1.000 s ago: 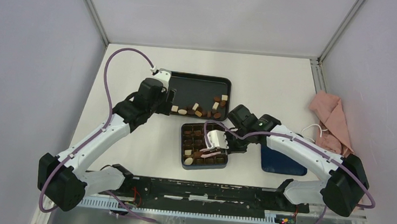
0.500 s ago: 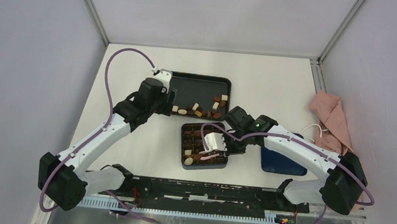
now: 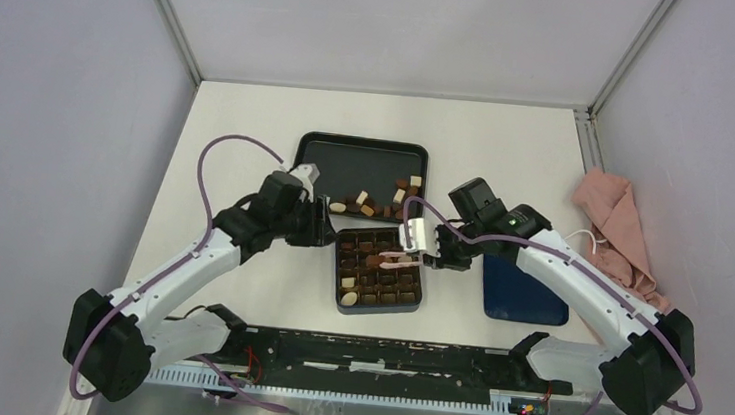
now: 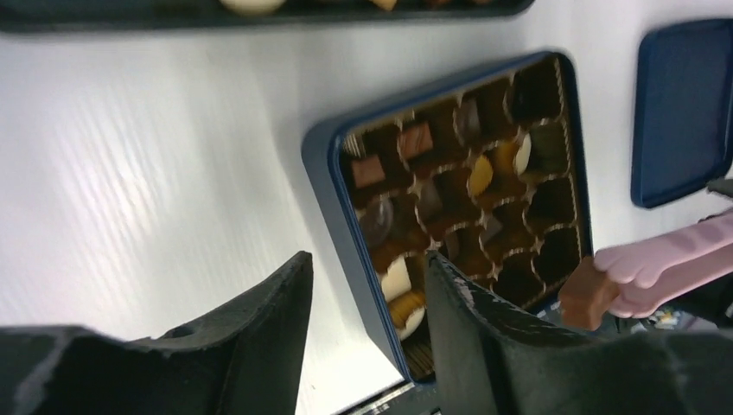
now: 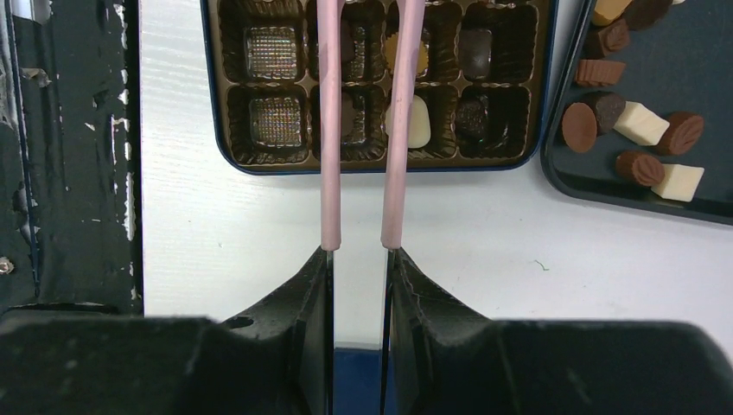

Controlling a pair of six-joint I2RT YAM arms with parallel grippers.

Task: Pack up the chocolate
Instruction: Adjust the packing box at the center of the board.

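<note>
Roughly half packed: the dark-blue box [image 3: 380, 309] of glossy brown square cells, part filled, has the left gripper [image 4: 366, 259] part-open in the air, nearing its rim. The right gripper [image 5: 359, 255] clamps slim pink plastic tweezers [image 5: 328, 130], which pinch a smooth brown chocolate block [image 4: 588, 296] over it. Beyond, round and square chocolate pieces [image 3: 369, 206] wait on a black tray [image 3: 348, 156].
</note>
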